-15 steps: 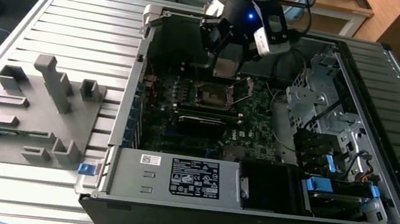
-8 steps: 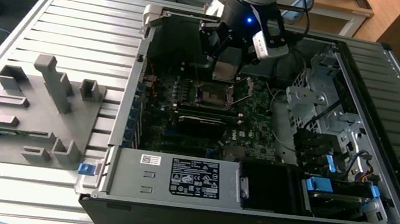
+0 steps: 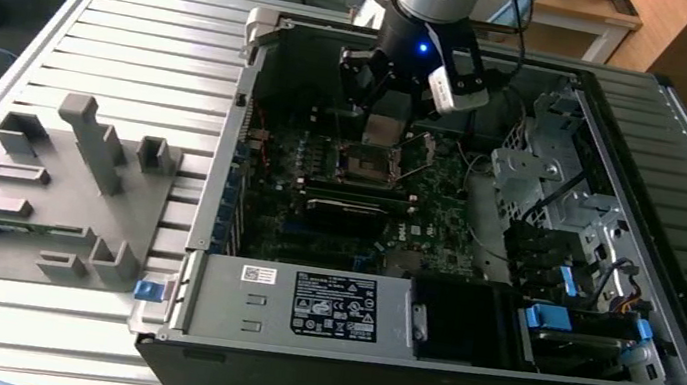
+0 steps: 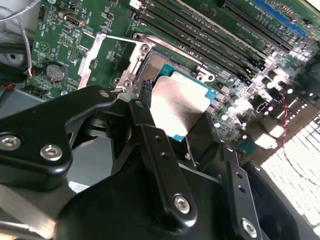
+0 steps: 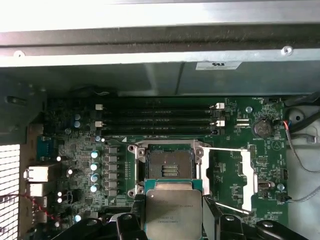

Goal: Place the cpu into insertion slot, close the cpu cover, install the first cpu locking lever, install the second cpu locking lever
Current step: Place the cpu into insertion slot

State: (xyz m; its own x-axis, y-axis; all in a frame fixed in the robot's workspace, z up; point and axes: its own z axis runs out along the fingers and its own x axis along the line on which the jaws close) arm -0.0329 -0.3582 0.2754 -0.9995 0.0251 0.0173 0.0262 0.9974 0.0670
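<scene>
The cpu point(image 5: 172, 200) is clamped between the black fingers point(image 4: 155, 150) of the gripper point(image 5: 173, 225), which press on two opposite edges. Its dull silver top faces the camera in both wrist views, with a teal edge around it in the second wrist view point(image 4: 177, 107). It is not seated. It hangs over the board just beside the insertion slot point(image 5: 169, 167), whose dark middle and shiny rim lie bare. In the exterior view the chip point(image 3: 384, 130) sits just on the far side of the socket point(image 3: 368, 163).

The cpu cover point(image 5: 248, 175) is swung open and lies off to one side of the socket, with green board showing through its cut-out. In the second wrist view it is the bright frame point(image 4: 90, 57) next to the slot. Two thin bright rods point(image 5: 225, 150) run between socket and cover.

Long black memory slots point(image 5: 160, 119) lie in a row alongside the socket on the green motherboard point(image 5: 235, 125), and a round coin battery point(image 5: 261, 127) sits beyond the cover.

The board lies inside an open computer case point(image 3: 223, 186) on a slatted metal table point(image 3: 137, 32). A grey metal box with a label point(image 3: 301, 303) fills the case's near side, with blue tabs point(image 3: 546, 317) towards the exterior view's right. A grey fixture point(image 3: 61, 193) with upright posts stands on the table at the exterior view's left, well apart from the arm.
</scene>
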